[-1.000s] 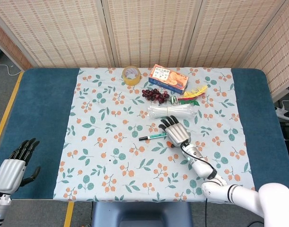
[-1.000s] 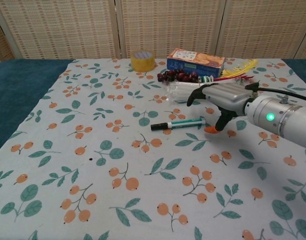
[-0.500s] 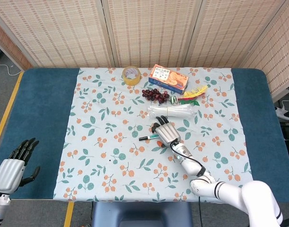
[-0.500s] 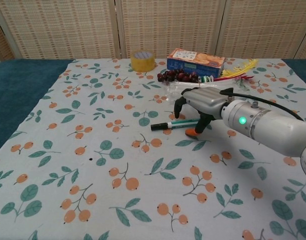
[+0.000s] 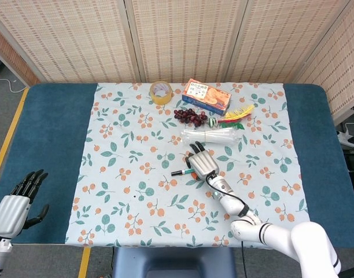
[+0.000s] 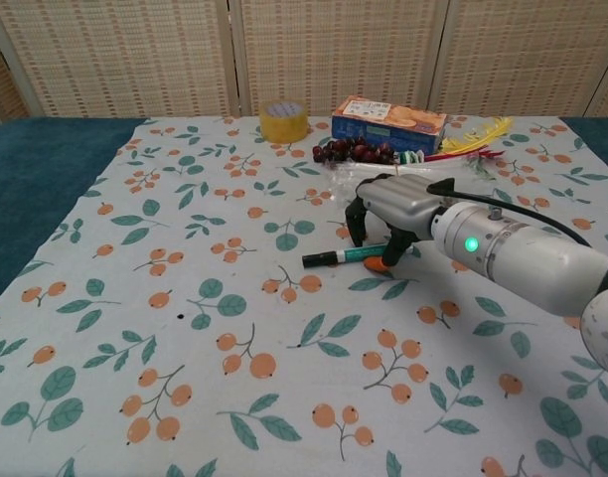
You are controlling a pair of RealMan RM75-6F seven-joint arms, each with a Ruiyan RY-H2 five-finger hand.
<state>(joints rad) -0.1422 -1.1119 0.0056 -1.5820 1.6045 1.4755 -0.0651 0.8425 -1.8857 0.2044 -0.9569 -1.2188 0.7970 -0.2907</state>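
The right hand sits low over the flowered cloth near the middle of the table, palm down, its fingers curled downward around the near end of a marker pen; the fingertips and the orange-tipped thumb touch or all but touch the pen, yet the pen lies flat on the cloth, so whether it is actually gripped cannot be told from either view. In the head view the same hand covers the right end of the pen, whose dark tip sticks out to the left. Just behind the hand lies a clear packet of white cable ties. Further back come a bunch of dark grapes, a small coil of green and white bands beside it, and a spray of yellow, red and green ties to the right. At the far edge of the cloth stand a roll of yellow tape and an orange and blue biscuit box. The left hand rests well apart from all this, at the near left corner over the blue table cover, holding nothing, with its fingers spread and pointing away.
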